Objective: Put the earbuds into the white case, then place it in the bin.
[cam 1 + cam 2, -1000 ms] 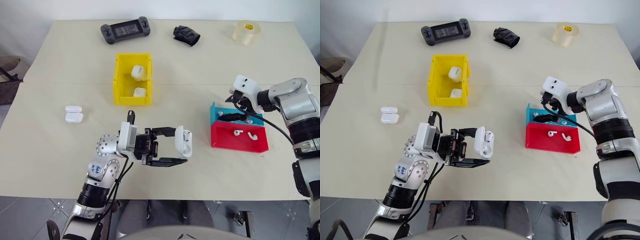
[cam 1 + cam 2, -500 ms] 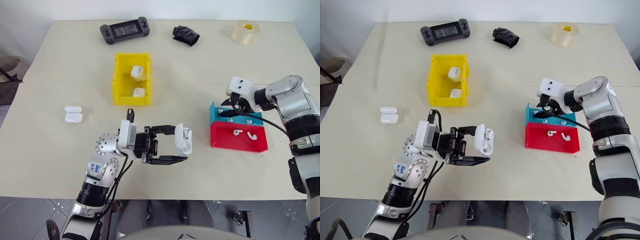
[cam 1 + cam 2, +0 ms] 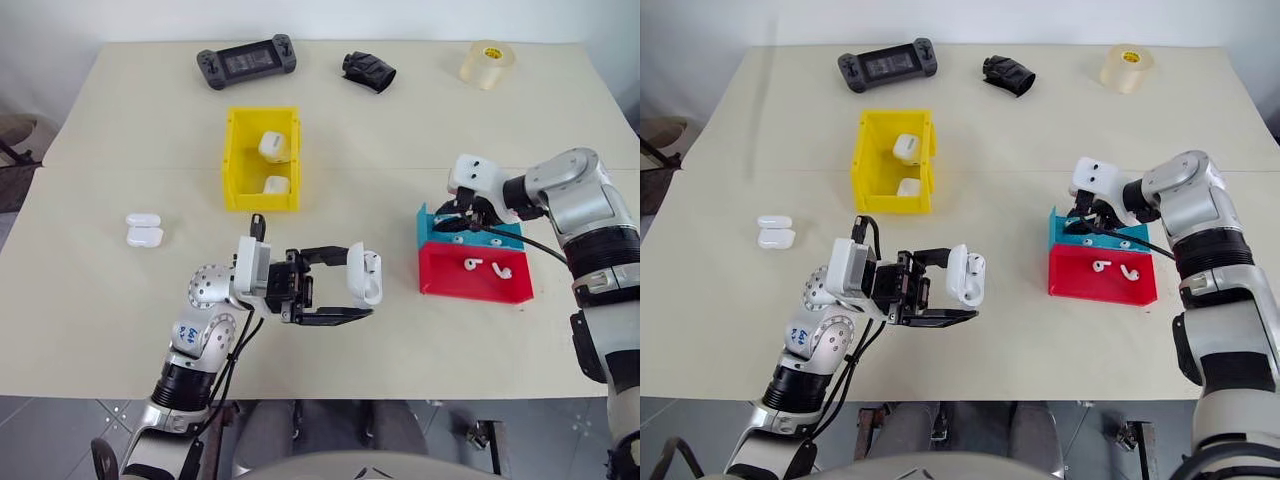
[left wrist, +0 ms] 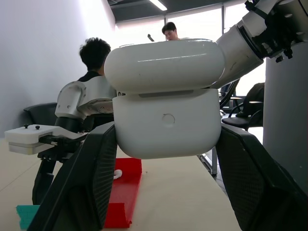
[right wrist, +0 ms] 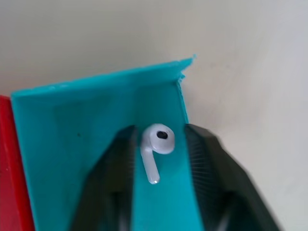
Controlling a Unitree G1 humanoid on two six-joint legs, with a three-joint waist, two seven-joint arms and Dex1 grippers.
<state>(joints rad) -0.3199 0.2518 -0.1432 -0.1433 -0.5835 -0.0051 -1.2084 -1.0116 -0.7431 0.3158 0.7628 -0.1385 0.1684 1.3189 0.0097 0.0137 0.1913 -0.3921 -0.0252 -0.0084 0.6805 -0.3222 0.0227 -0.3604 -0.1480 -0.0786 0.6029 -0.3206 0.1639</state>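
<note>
One spare white case lies on the counter [image 3: 90,300] at the far left. The yellow bin [image 3: 262,158], further back, has two more cases inside. The left claw [image 3: 352,297] is clamped on the white case [image 3: 365,276], with its lid open, above the counter. At the right, the right claw [image 5: 159,159] reaches into the teal tray [image 5: 62,139], its fingers narrow around one earbud [image 5: 156,147], almost touching it. Two other earbuds [image 3: 488,267] lie in the red tray [image 3: 474,286].
</note>
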